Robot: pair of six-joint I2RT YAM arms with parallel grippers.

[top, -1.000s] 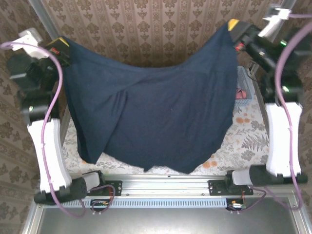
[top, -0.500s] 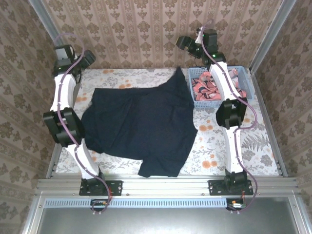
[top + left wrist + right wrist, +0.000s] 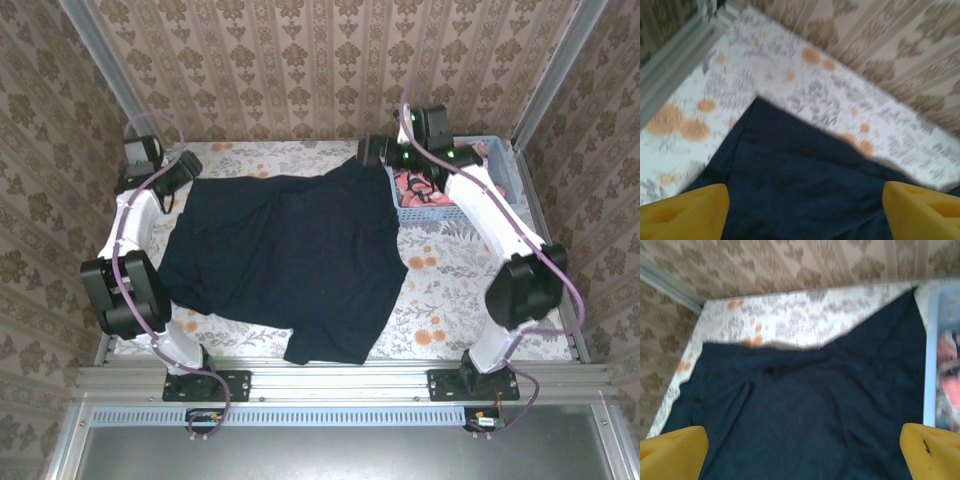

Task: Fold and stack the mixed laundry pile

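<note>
The dark navy T-shirt lies spread over the floral tabletop, rumpled, with one far corner running up beside the basket. My left gripper hovers open over its far left corner; in the left wrist view the yellow fingertips stand wide apart with only the T-shirt below. My right gripper hovers open over the far right corner, its fingertips wide apart above the T-shirt. The pink patterned garment lies in the basket, and its blurred pink garment shows at the right edge of the right wrist view.
A light blue lattice basket stands at the back right of the table, its rim beside the shirt's corner. Wallpapered walls and metal frame posts enclose the table. Bare floral cloth lies to the shirt's right.
Both grippers held the T-shirt up high a second ago and have let it go. It now lies on the table, and both arms have come down over its far corners.
</note>
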